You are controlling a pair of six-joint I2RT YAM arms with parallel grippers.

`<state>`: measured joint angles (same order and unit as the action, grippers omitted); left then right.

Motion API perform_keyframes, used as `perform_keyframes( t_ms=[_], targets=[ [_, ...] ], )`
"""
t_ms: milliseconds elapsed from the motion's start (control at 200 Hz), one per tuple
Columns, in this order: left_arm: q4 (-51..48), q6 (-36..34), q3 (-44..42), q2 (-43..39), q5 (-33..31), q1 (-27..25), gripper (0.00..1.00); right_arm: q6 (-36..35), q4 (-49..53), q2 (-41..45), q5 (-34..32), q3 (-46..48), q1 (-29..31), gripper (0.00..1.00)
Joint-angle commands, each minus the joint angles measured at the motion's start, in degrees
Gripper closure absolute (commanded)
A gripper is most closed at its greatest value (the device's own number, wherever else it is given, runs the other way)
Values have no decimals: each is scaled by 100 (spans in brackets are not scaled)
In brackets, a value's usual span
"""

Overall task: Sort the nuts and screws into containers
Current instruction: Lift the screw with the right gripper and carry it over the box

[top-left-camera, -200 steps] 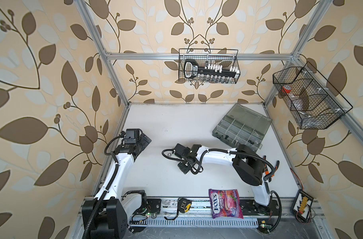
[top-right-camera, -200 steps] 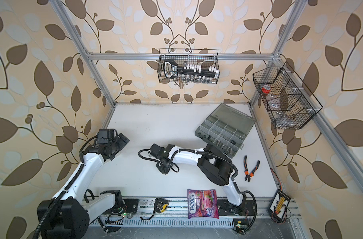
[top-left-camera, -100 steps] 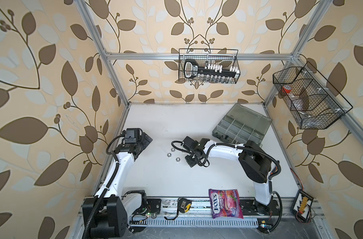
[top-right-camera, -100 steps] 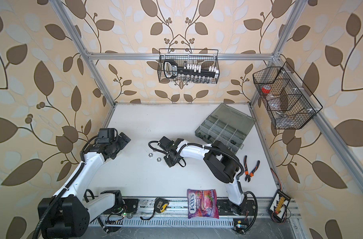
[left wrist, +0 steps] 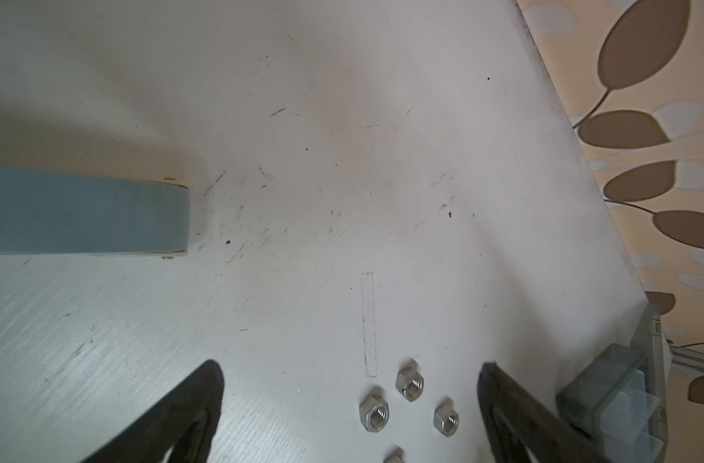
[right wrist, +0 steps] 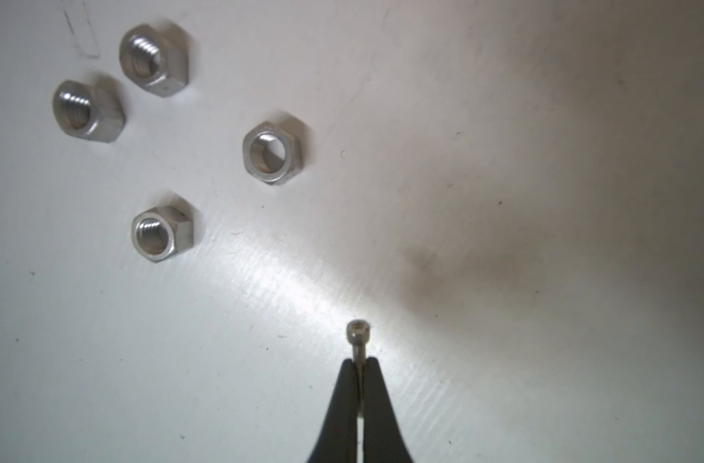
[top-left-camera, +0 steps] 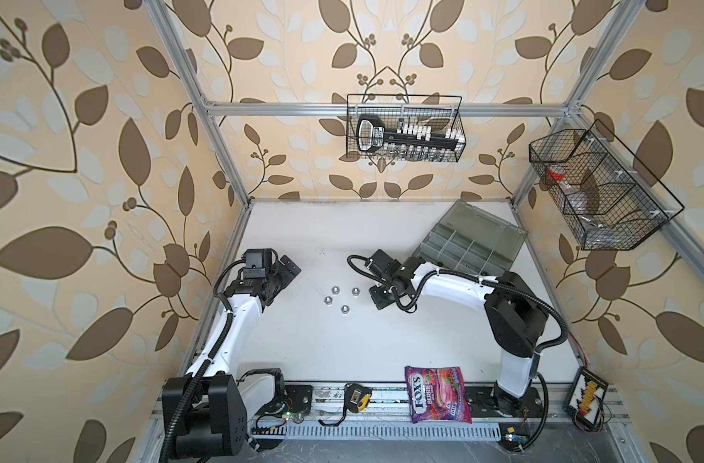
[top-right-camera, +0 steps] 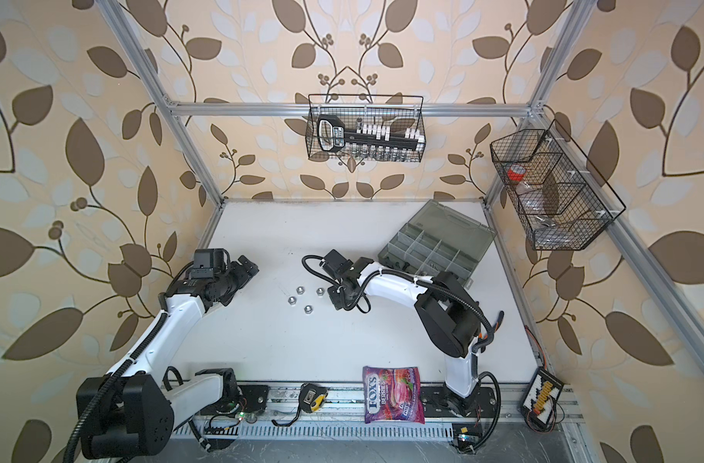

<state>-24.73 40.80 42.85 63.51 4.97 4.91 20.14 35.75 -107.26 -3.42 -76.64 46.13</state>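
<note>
Pinching a thin screw (right wrist: 358, 338) by its shank, my right pincer (right wrist: 358, 362) hangs over the desk (right wrist: 542, 160) near four silver nuts (right wrist: 273, 152); my left pincer (left wrist: 350, 366) gapes wide, holding nothing.

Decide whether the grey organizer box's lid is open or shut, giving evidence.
Open. In both top views the lid is swung back behind the organizer box, leaving its divided compartments uncovered.

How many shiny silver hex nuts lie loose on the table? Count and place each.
4 shiny silver hex nuts, clustered on the white table in both top views: two at the back, one left, one frontmost. More may be hidden in the grey plastic organizer box.
</note>
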Motion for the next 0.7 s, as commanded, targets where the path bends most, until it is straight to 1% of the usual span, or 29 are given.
perform_keyframes(
  t_ms=[0,105,285,390,545,695],
  targets=[
    [239,-219,-64,30,205,-96,1,61,19,338,-215,212,-284,100],
    [274,-291,-36,78,87,-408,1,18,20,618,-322,369,-622,100],
    [367,-309,94,338,-136,-1093,1,-35,11,1169,-495,689,-1656,100],
    [445,-290,183,531,-184,-1426,1,-101,-7,1496,-628,863,-2366,100],
    [582,-171,232,698,-140,-1680,1,-203,-97,1867,-651,1056,-3394,100],
    [570,-151,274,729,-155,-1763,1,-264,-178,1929,-642,1126,-4081,100]
  ],
)
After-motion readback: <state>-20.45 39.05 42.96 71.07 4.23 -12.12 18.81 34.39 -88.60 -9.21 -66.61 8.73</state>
